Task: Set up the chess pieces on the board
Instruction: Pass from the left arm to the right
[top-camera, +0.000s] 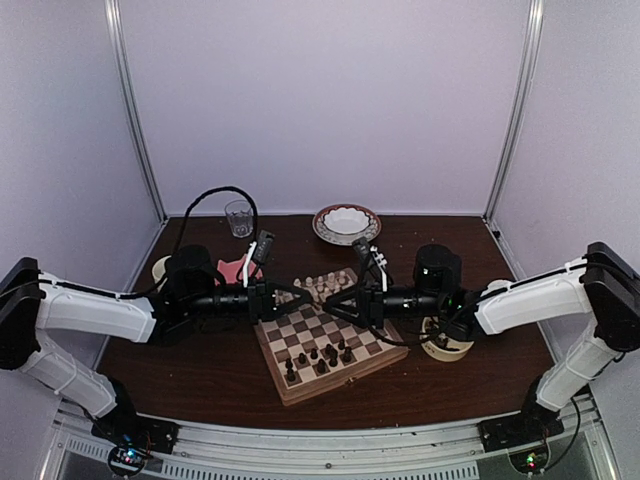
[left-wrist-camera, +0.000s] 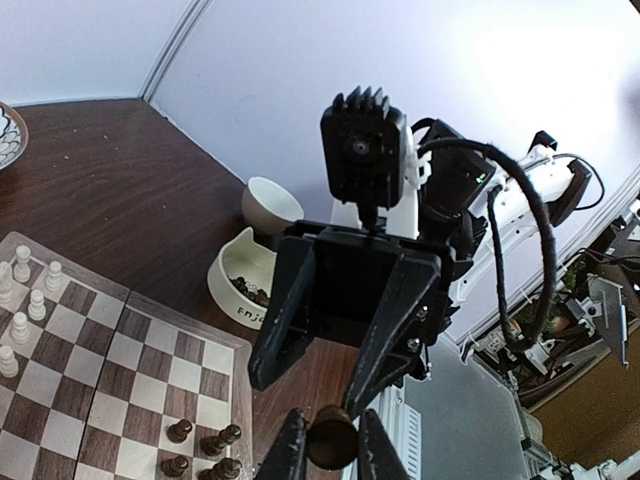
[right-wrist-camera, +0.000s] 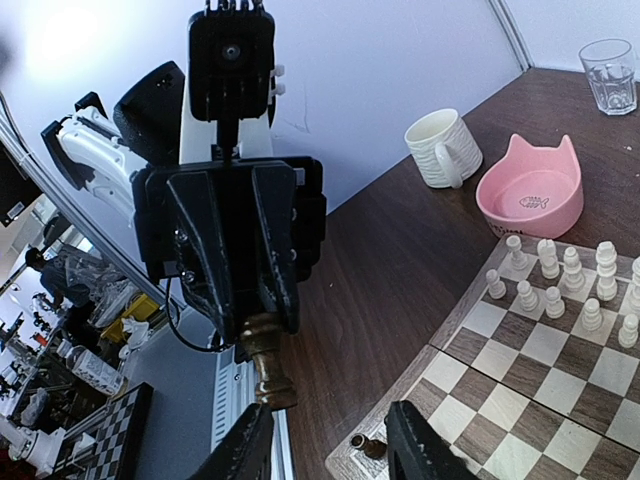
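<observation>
1. My left gripper (left-wrist-camera: 331, 425): jaws narrow, clamped on the head of one dark chessman (left-wrist-camera: 332, 445). Its turned base sticks out past the fingertips.
2. My right gripper (right-wrist-camera: 330, 408): jaws apart, with nothing between them. It faces the left gripper tip to tip, with the held chessman's base just in front of its fingers. I cannot tell whether they touch.
3. Both grippers meet in the air above the far half of the board (top-camera: 345, 372).
4. The board lies slightly askew on the dark tabletop (top-camera: 200, 370). A loose group of dark chessmen (top-camera: 320, 355) stands on its near half. Rows of pale chessmen (top-camera: 325, 283) stand along its far side.
5. Around the board:
   - To the left are a pink cat-eared bowl (right-wrist-camera: 530, 195) and a white mug (right-wrist-camera: 443, 148).
   - Under my right arm is a cream dish (left-wrist-camera: 245, 285) holding small dark bits.
   - At the far edge of the table are a drinking glass (top-camera: 239, 217) and a patterned plate (top-camera: 346, 222).
</observation>
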